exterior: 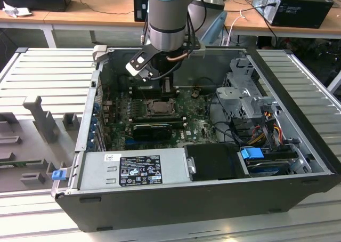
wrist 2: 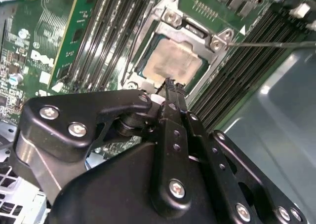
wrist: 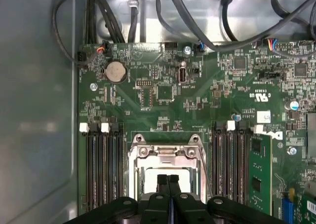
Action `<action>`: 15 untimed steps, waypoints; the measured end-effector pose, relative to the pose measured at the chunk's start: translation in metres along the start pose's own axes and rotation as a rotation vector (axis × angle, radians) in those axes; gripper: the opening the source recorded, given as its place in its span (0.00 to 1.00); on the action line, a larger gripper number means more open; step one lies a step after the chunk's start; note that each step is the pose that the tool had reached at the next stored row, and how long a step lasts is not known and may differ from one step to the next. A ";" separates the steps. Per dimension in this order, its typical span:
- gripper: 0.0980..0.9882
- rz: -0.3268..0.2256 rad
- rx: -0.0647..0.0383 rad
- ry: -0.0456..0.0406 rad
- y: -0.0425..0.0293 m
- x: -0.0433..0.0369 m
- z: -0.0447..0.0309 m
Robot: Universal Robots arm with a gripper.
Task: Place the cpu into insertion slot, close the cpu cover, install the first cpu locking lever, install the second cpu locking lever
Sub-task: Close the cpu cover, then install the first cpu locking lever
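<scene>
Second wrist view — one cpu (wrist 2: pixel 175 58), one end effector (wrist 2: pixel 171 84)

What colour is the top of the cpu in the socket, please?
The cpu is dull silver-grey on top, clearest in the second wrist view.

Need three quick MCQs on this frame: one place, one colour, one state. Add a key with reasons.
1. The pincer tip is over:
A) the cpu
B) the power supply
C) the drive cage

2. The motherboard is:
A) red
B) green
C) white

3. The pincer's fingers are:
A) spread wide
B) closed together
C) clamped on a cable

Key:
1 A: in the second wrist view the pincer tip sits just above the cpu.
2 B: the motherboard is green in both wrist views.
3 B: the first wrist view shows the fingers side by side with no gap.
</scene>
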State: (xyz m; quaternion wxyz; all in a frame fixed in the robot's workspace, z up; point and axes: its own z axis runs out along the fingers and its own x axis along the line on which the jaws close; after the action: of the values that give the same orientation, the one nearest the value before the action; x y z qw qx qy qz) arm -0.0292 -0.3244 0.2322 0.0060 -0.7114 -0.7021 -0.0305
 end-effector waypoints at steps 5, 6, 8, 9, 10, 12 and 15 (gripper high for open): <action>0.01 0.000 0.000 0.0000 -0.0032 -0.0001 -0.0001; 0.01 0.000 0.000 0.0000 -0.0034 -0.0001 -0.0001; 0.01 0.000 0.000 0.0000 -0.0036 -0.0001 -0.0001; 0.01 0.000 0.000 0.0001 -0.0036 -0.0001 -0.0002; 0.01 0.000 0.000 0.0001 -0.0036 -0.0001 -0.0002; 0.01 0.000 0.000 -0.0002 -0.0036 0.0000 -0.0010; 0.01 0.000 0.000 0.0001 -0.0035 0.0001 -0.0025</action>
State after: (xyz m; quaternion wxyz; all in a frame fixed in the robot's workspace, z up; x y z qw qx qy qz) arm -0.0328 -0.3244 0.2346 0.0060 -0.7114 -0.7021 -0.0305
